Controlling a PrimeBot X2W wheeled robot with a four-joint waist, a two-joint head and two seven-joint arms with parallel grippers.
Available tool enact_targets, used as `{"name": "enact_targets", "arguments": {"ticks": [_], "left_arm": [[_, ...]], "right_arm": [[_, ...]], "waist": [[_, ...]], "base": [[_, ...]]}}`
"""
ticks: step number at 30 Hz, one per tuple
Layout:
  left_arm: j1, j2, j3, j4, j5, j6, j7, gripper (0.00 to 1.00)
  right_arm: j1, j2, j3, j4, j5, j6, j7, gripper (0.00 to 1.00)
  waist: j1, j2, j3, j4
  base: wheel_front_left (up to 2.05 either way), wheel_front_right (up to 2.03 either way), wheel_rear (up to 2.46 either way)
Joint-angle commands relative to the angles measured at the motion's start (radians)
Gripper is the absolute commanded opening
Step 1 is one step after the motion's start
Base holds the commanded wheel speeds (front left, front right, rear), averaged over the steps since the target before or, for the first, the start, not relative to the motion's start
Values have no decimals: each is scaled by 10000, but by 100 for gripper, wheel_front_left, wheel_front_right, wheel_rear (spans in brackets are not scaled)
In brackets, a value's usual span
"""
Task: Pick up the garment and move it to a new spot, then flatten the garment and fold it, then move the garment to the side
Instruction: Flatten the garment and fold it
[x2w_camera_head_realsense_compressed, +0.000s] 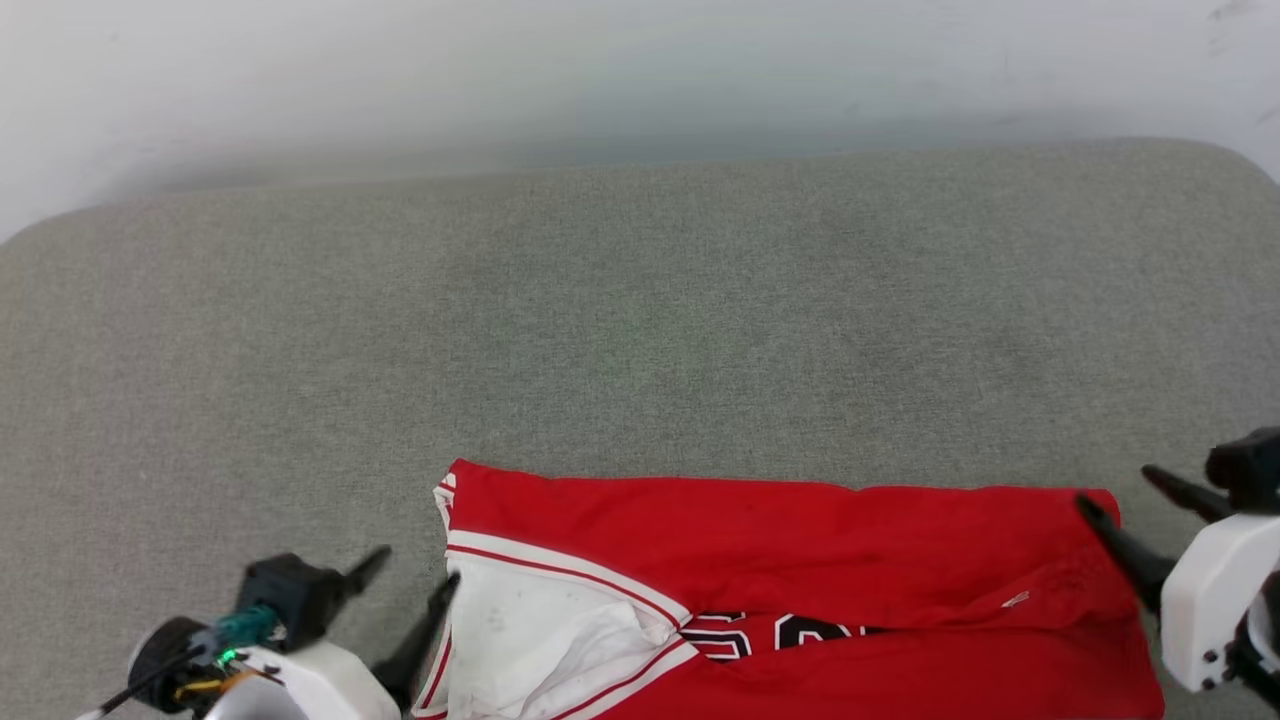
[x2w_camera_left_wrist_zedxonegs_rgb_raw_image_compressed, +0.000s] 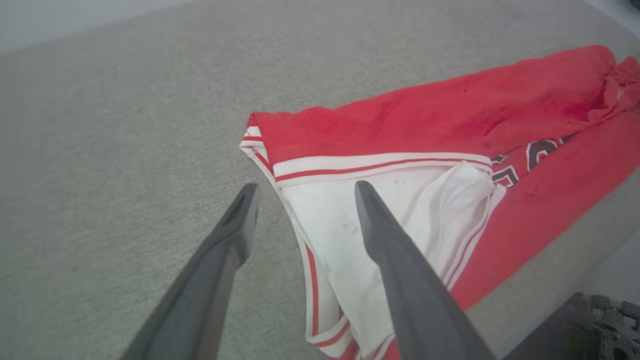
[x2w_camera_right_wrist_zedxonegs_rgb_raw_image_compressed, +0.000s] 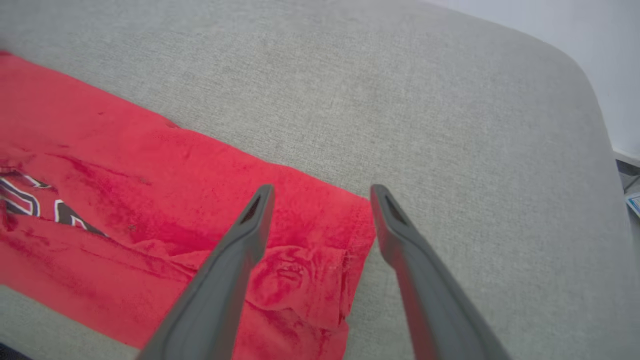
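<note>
T-shirt (x2w_camera_head_realsense_compressed: 800, 560): we see it, red, lying as a long band at the grey table's (x2w_camera_head_realsense_compressed: 640, 300) near edge, white sleeve (x2w_camera_left_wrist_zedxonegs_rgb_raw_image_compressed: 350, 220) leftward.
Left tool (x2w_camera_left_wrist_zedxonegs_rgb_raw_image_compressed: 305, 186): released, empty, fingers astride the sleeve's edge.
Right tool (x2w_camera_right_wrist_zedxonegs_rgb_raw_image_compressed: 322, 187): released, empty, astride the red hem corner.

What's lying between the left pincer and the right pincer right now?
The red garment stretches from the left pincer to the right pincer, as the head view shows.

You have a grey, woven-cloth table (x2w_camera_head_realsense_compressed: 640, 300) in front of you, its far corners rounded. A pale, plain wall (x2w_camera_head_realsense_compressed: 600, 70) stands right behind it, slightly scuffed at your upper right.
</note>
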Motion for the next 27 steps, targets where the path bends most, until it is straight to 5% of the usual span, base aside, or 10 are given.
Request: {"name": "enact_targets", "arguments": {"ticks": [1,7,13,16,22,27], "left_arm": [[-139,-117,240,-90,105,304,-387,100],[238,-361,1158,26,769,1692,-2104,100],[908,-1681,2961,-577,1587,2548,-2667,100],[1482,-2658,4188,-1040,2606,2321,-2668,100],[2168,-3867,5579,-1505,5006,903,-2672,100],[2380,-4636,6185,-1459,5973,-121,-2672,100]], "right_arm": [[82,115,-332,-153,-120,-7,72,100],[495,1144,-1816,-558,-574,-6,319,100],[1136,2476,-3075,-444,-951,-7,561,100],[1495,2994,-3568,-284,-1166,-6,649,100],[1836,3765,-4442,66,-1579,-6,923,100],[1760,4173,-4776,456,-1633,-6,1081,100]], "waist": [[0,0,-76,-29],[0,0,-224,-76],[0,0,-220,-22],[0,0,-149,42],[0,0,55,176],[0,0,267,296]], "base": [[0,0,0],[0,0,0],[0,0,0],[0,0,0],[0,0,0],[0,0,0]]}}
